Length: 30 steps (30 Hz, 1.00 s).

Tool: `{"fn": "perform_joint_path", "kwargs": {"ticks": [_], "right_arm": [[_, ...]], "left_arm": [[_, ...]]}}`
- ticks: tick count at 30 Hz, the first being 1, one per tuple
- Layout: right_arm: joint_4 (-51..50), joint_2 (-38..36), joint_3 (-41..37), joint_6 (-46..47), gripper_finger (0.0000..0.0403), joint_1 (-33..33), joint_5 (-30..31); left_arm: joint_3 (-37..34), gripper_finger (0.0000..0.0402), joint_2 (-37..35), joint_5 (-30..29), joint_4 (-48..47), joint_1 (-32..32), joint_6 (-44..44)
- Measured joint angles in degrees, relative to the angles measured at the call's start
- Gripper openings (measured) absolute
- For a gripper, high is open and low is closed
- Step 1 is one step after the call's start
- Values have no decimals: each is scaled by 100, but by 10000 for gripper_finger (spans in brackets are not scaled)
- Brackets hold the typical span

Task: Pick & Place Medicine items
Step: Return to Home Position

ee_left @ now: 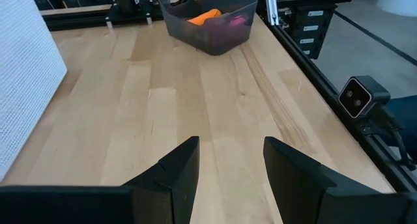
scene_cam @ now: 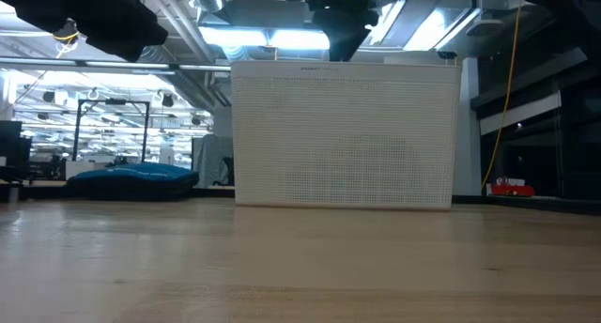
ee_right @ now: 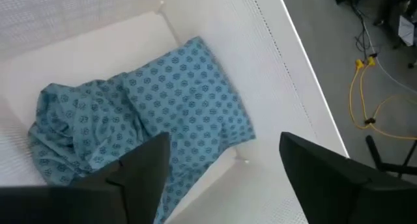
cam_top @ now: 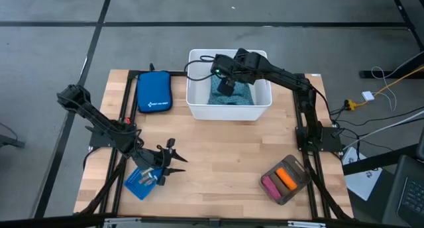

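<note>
Over the white bin (cam_top: 228, 113), tips about level with its rim: right claw (cam_top: 226, 87), fingers (ee_right: 326, 178) spread wide, nothing between them, touching nothing. Straight below that claw, teal patterned soft pack (ee_right: 156, 120), crumpled on the bin floor, one end fairly flat, the other bunched up near a wall. White walls on all four sides beneath the claw, open air above the rim. Beyond the wall on the left-arm side of the claw, just beside the bin and apart from it, dark blue zipped pouch (cam_top: 154, 92), flat on the wooden table (cam_top: 225, 148).

Above the table's near left part: left claw (cam_top: 169, 163), fingers (ee_left: 176, 178) well apart, gripping nothing, clear of the wood. Behind that claw, under its wrist, light-blue tray (cam_top: 136, 187). Ahead of it, a broad stretch of bare planks, free all the way to the dark bin (ee_left: 208, 38) well apart at the far end. Inside that bin, orange tube (ee_left: 203, 17) and pink tube (ee_left: 238, 20), side by side. To one side of that open run, the white bin's wall; to the other, the table edge with a black rail and a small camera (ee_left: 357, 97) just past it.
</note>
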Motion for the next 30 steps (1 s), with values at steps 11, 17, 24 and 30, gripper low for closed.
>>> {"fn": "perform_joint_path", "kwargs": {"ticks": [11, 17, 24, 30], "right_arm": [[-29, -4, 0, 188, 268, 150, -201], [-20, -4, 0, 447, 260, 513, -715], [738, -7, 0, -9, 260, 1151, -884], [1328, -7, 0, -388, 260, 1730, -919]], "left_arm": [[0, 168, 0, 3, 0, 0, -85], [0, 168, 0, 3, 84, 0, -87], [0, 168, 0, -1, 125, -89, -89], [0, 168, -2, -380, 184, -246, 115]]}}
